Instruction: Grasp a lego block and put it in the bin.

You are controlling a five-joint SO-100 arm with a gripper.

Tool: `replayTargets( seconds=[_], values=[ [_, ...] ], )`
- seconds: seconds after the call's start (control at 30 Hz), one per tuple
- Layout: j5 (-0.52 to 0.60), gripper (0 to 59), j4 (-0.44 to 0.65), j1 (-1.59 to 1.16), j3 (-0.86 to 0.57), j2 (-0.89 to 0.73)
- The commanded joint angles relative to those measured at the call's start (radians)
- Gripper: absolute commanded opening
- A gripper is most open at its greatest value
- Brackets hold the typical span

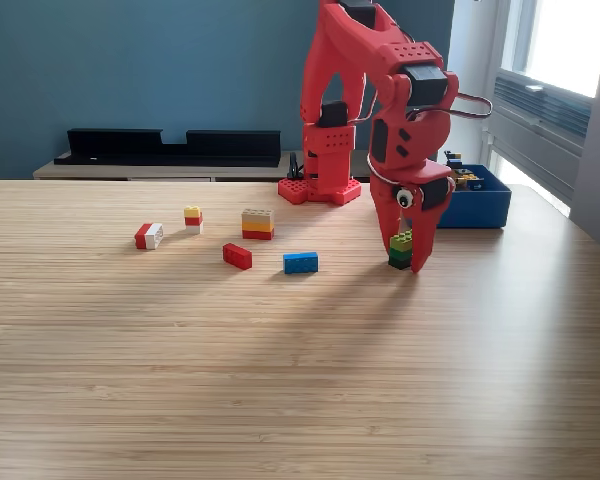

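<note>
My red gripper [403,256] points straight down at the table in the exterior view, right of centre. A small green lego block [400,247], lime on top and darker below, sits between the jaws, which are still closing around it; its base is at table level. Behind and to the right stands the bright blue bin [483,207], with some small blocks showing above its rim. Loose blocks lie to the left: a blue one [300,262], a red one [237,256], a tan-yellow-red stack [258,223], a yellow-red-white one [193,220] and a red-and-white one [149,236].
The arm's red base [320,188] stands at the back of the wooden table [280,380]. A black shelf [170,146] runs along the blue wall behind. A window is at the far right.
</note>
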Motion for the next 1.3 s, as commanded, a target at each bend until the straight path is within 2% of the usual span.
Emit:
replayTargets(
  seconds=[0.03, 0.17, 0.3, 0.37, 0.4, 0.53, 0.83, 1.03, 1.3],
  values=[
    [0.078, 0.1, 0.008, -0.012, -0.058, 0.000],
    [0.138, 0.1, 0.055, -0.028, -0.078, 0.014],
    [0.184, 0.1, 0.089, -0.026, -0.031, 0.017],
    [0.221, 0.1, 0.163, -0.028, -0.067, 0.029],
    [0.242, 0.1, 0.199, -0.037, -0.092, 0.046],
    [0.287, 0.1, 0.230, -0.069, -0.077, 0.169],
    [0.322, 0.1, 0.319, -0.245, 0.008, 0.476],
    [0.334, 0.1, 0.334, -0.402, 0.091, 0.568],
    [0.345, 0.1, 0.364, -0.574, 0.163, 0.595]
  ],
)
